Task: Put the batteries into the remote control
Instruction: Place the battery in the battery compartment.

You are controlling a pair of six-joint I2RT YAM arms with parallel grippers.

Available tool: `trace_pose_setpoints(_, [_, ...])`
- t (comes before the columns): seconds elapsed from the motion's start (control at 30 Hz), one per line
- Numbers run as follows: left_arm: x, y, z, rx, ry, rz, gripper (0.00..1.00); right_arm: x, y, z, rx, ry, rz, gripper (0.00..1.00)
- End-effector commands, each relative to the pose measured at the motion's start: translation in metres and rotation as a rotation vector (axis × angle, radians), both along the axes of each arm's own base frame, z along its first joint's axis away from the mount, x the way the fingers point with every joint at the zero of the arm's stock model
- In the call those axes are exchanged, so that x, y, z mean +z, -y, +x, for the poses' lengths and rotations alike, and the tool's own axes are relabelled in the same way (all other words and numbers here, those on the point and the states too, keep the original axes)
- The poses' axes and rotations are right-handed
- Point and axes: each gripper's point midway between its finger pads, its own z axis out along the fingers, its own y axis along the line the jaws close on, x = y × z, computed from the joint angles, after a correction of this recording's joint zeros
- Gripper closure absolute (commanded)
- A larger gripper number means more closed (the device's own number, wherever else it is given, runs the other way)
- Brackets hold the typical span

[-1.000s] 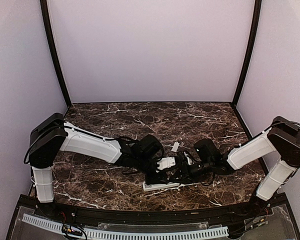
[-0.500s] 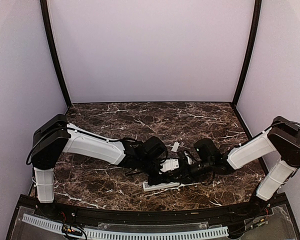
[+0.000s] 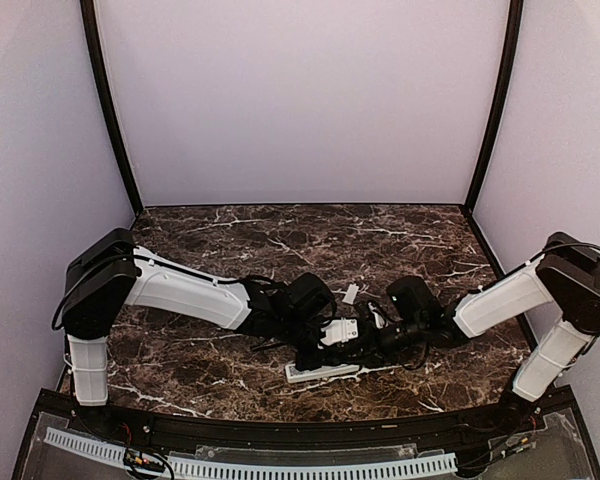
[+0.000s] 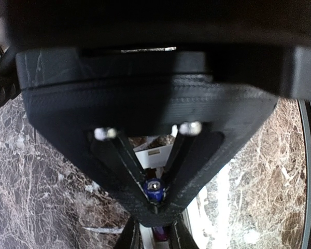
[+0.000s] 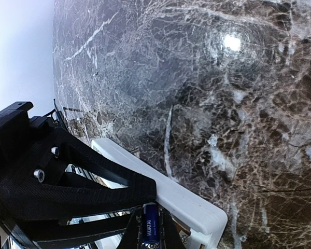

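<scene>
Battery insertion stage, both arms meeting low over the remote control (image 3: 323, 372)

On the marble table (image 3: 230, 240) the remote lies flat near the front edge, just under the wrists. The left gripper (image 4: 154, 205) pinches a blue battery (image 4: 154, 191). The right gripper (image 5: 147, 238) is clamped on a HUATAI battery (image 5: 149, 231). I cannot tell if these are one cell. Next, probably, a cell must be lined up with the remote's bay. Since a second ago the left arm has slid inward and its fingers have narrowed, while the remote has stayed put.
</scene>
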Motion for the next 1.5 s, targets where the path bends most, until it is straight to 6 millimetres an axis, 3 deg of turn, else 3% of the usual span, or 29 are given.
trace_pose_setpoints(0.0, [-0.066, -0.053, -0.034, -0.032, -0.094, 0.270, 1.00, -0.048, 0.032, -0.021, -0.006, -0.074, -0.227, 0.97])
trace_pose_setpoints(0.5, [-0.072, -0.060, -0.040, -0.054, -0.085, 0.293, 1.00, -0.017, 0.024, -0.008, 0.017, -0.006, -0.206, 0.76])
trace_pose_setpoints(1.1, [-0.074, -0.062, -0.041, -0.049, -0.084, 0.298, 1.00, -0.005, 0.024, -0.003, 0.040, 0.006, -0.215, 0.72])
trace_pose_setpoints(1.47, [-0.074, -0.061, -0.042, -0.048, -0.084, 0.298, 1.00, 0.013, 0.029, 0.006, 0.022, 0.044, -0.229, 0.67])
